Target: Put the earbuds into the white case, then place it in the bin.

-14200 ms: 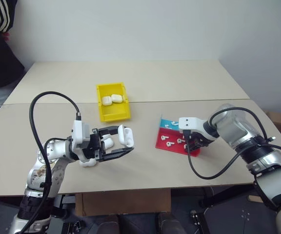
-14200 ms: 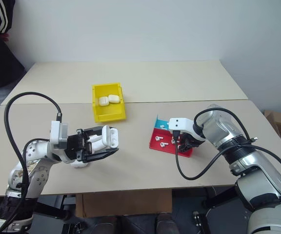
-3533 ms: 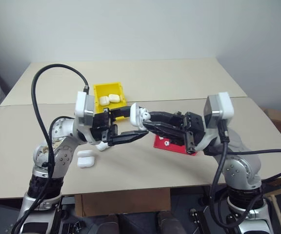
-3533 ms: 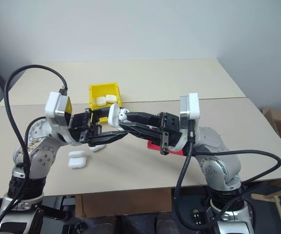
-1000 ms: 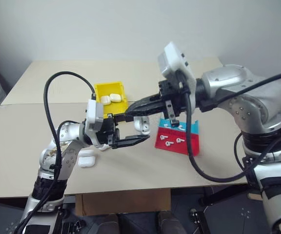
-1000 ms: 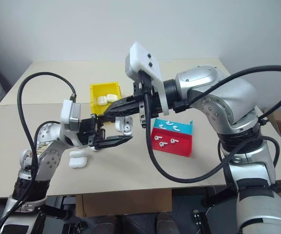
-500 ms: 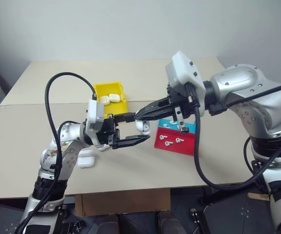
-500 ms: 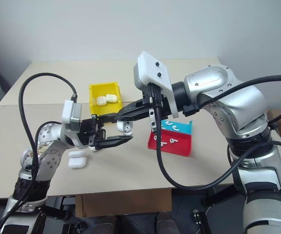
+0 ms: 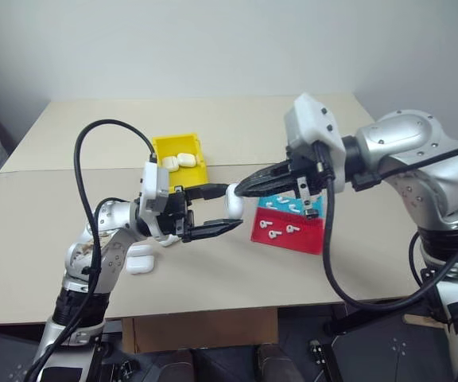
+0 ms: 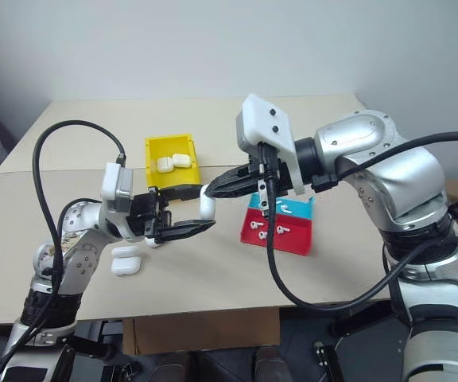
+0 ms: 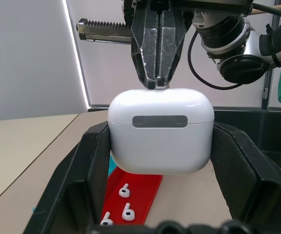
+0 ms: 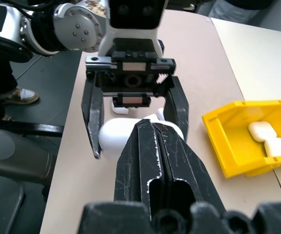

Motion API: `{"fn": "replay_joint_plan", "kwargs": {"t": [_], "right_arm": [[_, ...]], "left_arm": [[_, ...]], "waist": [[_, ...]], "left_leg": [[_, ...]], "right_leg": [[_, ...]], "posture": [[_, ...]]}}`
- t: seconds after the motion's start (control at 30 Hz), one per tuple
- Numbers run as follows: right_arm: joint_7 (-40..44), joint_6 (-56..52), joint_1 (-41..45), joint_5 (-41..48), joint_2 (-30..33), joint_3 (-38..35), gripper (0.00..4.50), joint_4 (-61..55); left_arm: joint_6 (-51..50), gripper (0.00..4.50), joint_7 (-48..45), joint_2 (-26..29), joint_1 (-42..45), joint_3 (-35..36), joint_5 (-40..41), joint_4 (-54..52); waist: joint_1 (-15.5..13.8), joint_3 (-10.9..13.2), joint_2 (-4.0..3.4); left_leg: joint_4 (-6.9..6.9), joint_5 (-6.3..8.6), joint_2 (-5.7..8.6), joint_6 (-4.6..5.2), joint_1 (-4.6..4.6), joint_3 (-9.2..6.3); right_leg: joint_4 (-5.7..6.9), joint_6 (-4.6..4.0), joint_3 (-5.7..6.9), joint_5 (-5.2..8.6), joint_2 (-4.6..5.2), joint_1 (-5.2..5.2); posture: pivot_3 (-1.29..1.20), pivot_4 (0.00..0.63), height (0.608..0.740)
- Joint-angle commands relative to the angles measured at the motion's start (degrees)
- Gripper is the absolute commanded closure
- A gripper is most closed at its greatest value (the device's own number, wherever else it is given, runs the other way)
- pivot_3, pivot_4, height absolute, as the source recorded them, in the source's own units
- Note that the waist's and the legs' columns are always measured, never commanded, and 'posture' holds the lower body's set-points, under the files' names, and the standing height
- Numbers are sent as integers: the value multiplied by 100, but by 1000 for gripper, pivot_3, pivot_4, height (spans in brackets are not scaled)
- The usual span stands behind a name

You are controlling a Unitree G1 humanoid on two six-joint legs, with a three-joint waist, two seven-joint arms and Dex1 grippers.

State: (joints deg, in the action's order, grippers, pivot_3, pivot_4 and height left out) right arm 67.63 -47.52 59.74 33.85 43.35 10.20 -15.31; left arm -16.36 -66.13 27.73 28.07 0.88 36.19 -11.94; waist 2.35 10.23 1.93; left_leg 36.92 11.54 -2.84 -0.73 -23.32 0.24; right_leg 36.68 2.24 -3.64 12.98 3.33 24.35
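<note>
Gripping the small glossy white pebble-shaped case (image 11: 160, 130) between its two black fingers, our left tool (image 9: 223, 210) holds it lid-shut above the beige desk (image 9: 293, 263), between the bright yellow open-top plastic bin (image 9: 183, 163) and the red and blue sloped tray (image 9: 289, 227). We note the right tool (image 9: 241, 191), fingers pressed together with nothing between them, its tips at the case's top. Tiny white earbuds (image 9: 273, 231) lie in the tray; two more white cases (image 9: 177, 161) sit in the bin, and another (image 9: 138, 261) lies on the desk beside the left arm.
</note>
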Motion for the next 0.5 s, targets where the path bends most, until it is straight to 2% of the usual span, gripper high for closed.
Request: {"fn": "replay_joint_plan", "kwargs": {"t": [0.03, 0.2, 0.3, 0.4, 0.5], "right_arm": [[-161, 141, -63, 201, 17, -700, 4463, 121], [-664, 531, -681, 648, -294, -1836, 4463, -2], [-1048, 758, -1384, 582, -340, -2229, 4463, -414], [-1588, 604, -1953, 649, -391, -2463, 4463, -725], [-2019, 555, -2419, 764, -467, -2656, 4463, -948]], "left_arm": [[165, 1708, -2, -21, 31, 151, 152, -239], [102, 1708, 140, 18, 2, 308, 282, -354], [32, 1708, 643, 64, 56, 511, 168, -413], [-178, 1708, 1777, 27, 379, 611, -389, -317], [-998, 1708, 3315, 39, 1281, 265, -1552, 269]], "waist": [[-2, 0, 0], [-13, 0, 2], [-17, 0, 2], [-26, 1, 3], [-52, 3, 6]], "left_leg": [[0, 0, 0, 0, 1, 0], [-1, 0, 0, 0, 0, -1], [-1, 0, 1, 0, -2, -1], [-1, 0, 0, 0, 1, -3], [7, -1, 3, 0, 2, -4]], "right_leg": [[1, -1, 0, 0, 0, 0], [-4, 1, 1, 0, 0, -4], [-3, 0, -1, -1, 1, -2], [-2, 5, 1, 2, 0, -6], [3, 36, 1, 11, 0, -8]], "posture": [[0, 150, 740], [0, 150, 740], [0, 150, 740], [0, 150, 740], [0, 150, 740]]}}
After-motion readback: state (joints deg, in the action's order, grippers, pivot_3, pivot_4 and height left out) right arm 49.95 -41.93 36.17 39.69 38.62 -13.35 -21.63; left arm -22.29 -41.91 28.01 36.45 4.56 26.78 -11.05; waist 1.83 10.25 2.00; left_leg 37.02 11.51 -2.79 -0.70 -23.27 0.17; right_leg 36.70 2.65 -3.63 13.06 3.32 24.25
